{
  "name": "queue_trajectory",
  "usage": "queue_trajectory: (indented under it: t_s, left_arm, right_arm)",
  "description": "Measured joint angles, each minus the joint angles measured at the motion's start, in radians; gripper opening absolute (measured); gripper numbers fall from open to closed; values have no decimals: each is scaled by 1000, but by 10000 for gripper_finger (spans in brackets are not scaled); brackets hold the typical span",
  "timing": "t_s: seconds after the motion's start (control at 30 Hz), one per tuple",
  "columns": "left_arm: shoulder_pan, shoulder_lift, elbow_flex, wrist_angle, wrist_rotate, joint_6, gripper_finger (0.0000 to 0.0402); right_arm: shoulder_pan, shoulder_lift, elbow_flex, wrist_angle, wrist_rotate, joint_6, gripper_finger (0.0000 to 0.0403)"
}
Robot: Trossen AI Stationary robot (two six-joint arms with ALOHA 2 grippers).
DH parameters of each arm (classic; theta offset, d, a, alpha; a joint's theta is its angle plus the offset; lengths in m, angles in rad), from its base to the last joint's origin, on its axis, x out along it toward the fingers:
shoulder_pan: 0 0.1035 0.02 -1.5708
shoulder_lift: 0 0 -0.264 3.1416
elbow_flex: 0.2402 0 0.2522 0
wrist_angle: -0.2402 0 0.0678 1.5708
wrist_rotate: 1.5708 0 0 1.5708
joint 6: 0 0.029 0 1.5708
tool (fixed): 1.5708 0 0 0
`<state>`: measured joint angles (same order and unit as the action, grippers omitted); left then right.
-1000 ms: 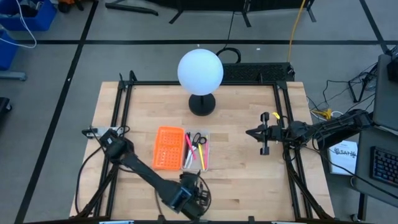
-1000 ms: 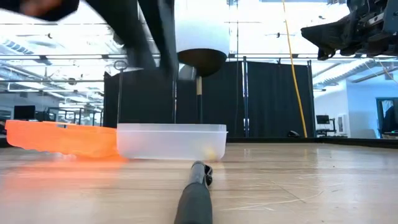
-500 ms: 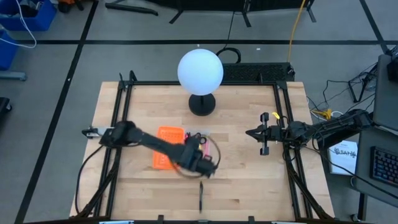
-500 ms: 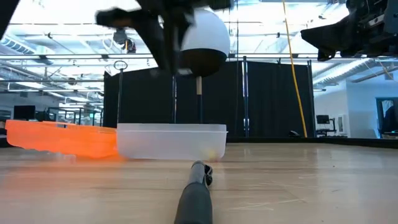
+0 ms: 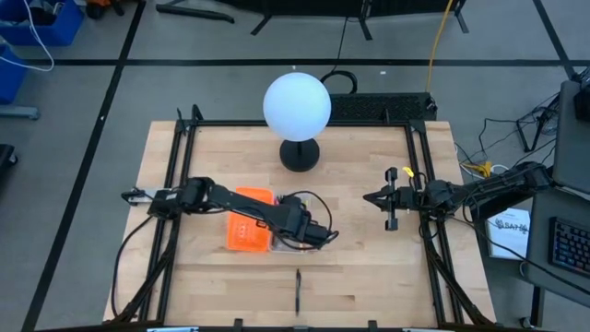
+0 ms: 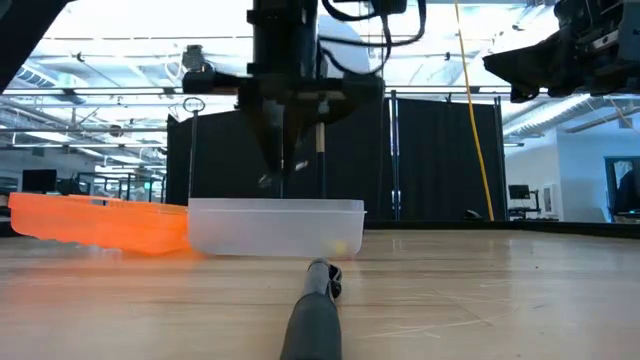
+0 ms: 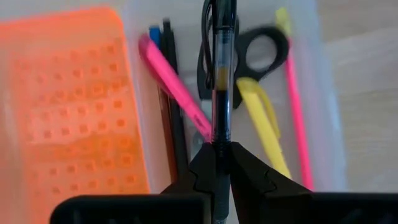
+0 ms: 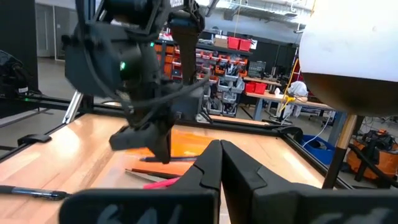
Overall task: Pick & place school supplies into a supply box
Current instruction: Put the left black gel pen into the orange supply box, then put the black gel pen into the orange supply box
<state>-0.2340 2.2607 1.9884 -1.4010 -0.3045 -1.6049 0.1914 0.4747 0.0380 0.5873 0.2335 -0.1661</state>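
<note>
My left gripper (image 5: 312, 232) hangs over the clear tray (image 6: 275, 228) of the supply box, shut on a black-and-clear pen (image 7: 219, 74). The orange grid half (image 5: 247, 221) adjoins the tray on its left. Inside the tray lie a pink pen (image 7: 174, 87), a yellow pen (image 7: 261, 124), a slim pink pencil (image 7: 295, 93), a dark pencil (image 7: 169, 81) and the scissors (image 7: 264, 53). Another dark pen (image 5: 298, 290) lies flat on the table by the near edge. My right gripper (image 5: 369, 197) waits shut at the table's right side, above the surface. My left gripper pinches the black-and-clear pen between its two fingers (image 7: 205, 168) at a point along its barrel (image 7: 219, 140). The fingers come from above, pointing down, and lie crosswise to the pen. It lies about level across the fingertips over the tray, lifted clear of it.
A white globe lamp (image 5: 297, 106) stands on its black base (image 5: 300, 154) behind the box, toward the far edge. Black frame rails (image 5: 180, 184) run along the table's left and right sides. Bare wood lies between the box and my right gripper.
My left gripper has moved from the table's near edge toward the far edge and up, ending over the clear tray with its fingers pointing down. The dark pen by the near edge has stayed where it lay.
</note>
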Motion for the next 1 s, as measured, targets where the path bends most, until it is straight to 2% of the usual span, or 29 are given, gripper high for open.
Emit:
queue_trajectory:
  t_s: [0.47,0.63,0.87,1.0]
  left_arm:
    - [0,59,0,-10,117,-44,29]
    - [0,59,0,-10,110,-39,28]
    - [-3,66,0,16,130,-27,77]
    - [-3,78,0,23,136,-7,83]
  right_arm:
    - [0,-1,0,6,-1,22,0]
    - [0,0,0,5,-2,23,0]
    - [0,0,0,-2,-3,23,0]
    - [0,0,0,-10,-3,23,0]
